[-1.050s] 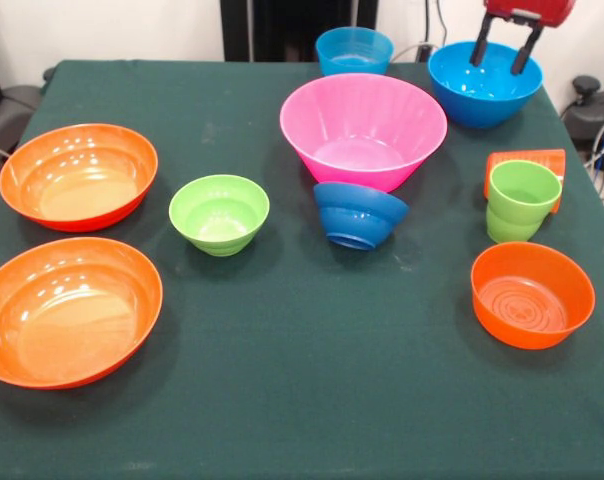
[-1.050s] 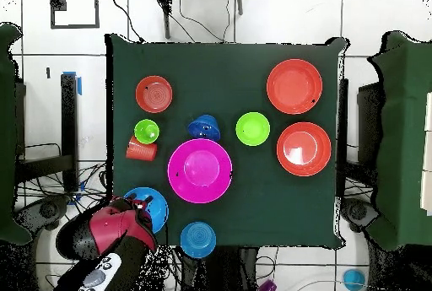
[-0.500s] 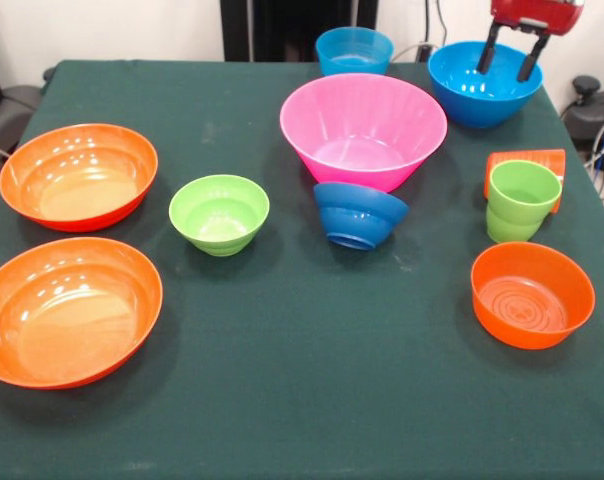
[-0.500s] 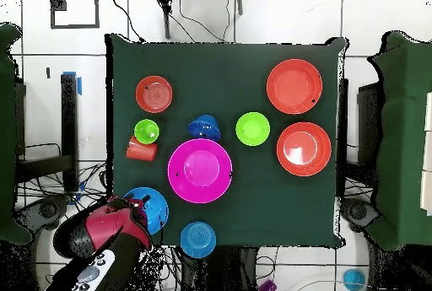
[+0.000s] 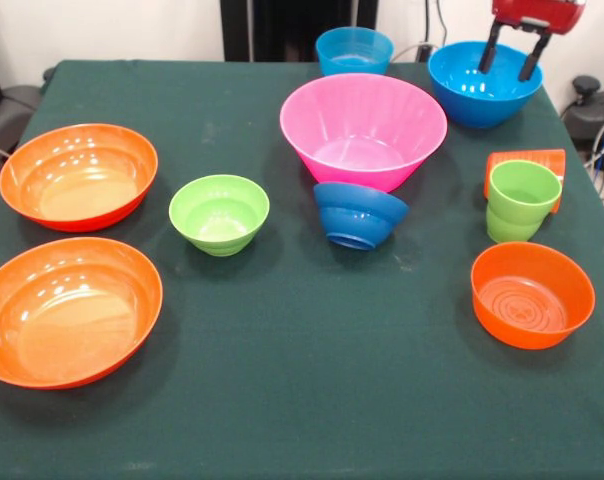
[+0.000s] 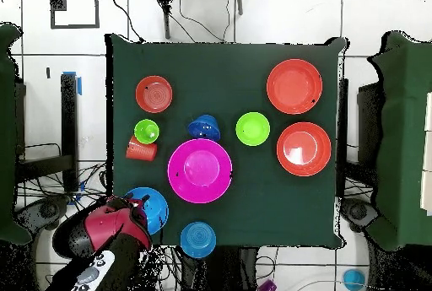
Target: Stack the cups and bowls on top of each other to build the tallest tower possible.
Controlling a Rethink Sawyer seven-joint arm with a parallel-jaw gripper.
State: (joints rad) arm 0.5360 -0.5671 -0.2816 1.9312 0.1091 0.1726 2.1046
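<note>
The bowls and cups all sit singly on the green surface [image 5: 282, 400], nothing nested. The big pink bowl [image 5: 363, 128] stands upright near the far middle, glossy and ribbed inside; touching its near side, a small dark blue bowl [image 5: 359, 214] lies tipped over with its base toward the camera. Behind the pink bowl stands a sky blue bowl [image 5: 354, 50], and to its right a second, wider sky blue bowl [image 5: 484, 82] sits at the far corner. The gripper [image 5: 512, 58] hangs over that wider blue bowl with its two dark fingers [image 5: 490, 52] spread apart and holding nothing, their tips level with the rim. On the right side the lime green cup [image 5: 521, 200] stands upright, stepped at the base, with the orange cup [image 5: 527, 162] lying on its side just behind and touching it; the smaller orange bowl [image 5: 532, 294] sits nearer. The small lime green bowl [image 5: 219, 213] stands left of the dark blue one, well apart, and two wide shallow orange bowls [image 5: 78, 176] [image 5: 68, 310] sit close together along the left edge. The overhead view shows the red arm [image 6: 105, 230] reaching in from beyond the corner, covering part of the wider blue bowl's rim; the fingertips can be made out there.
</note>
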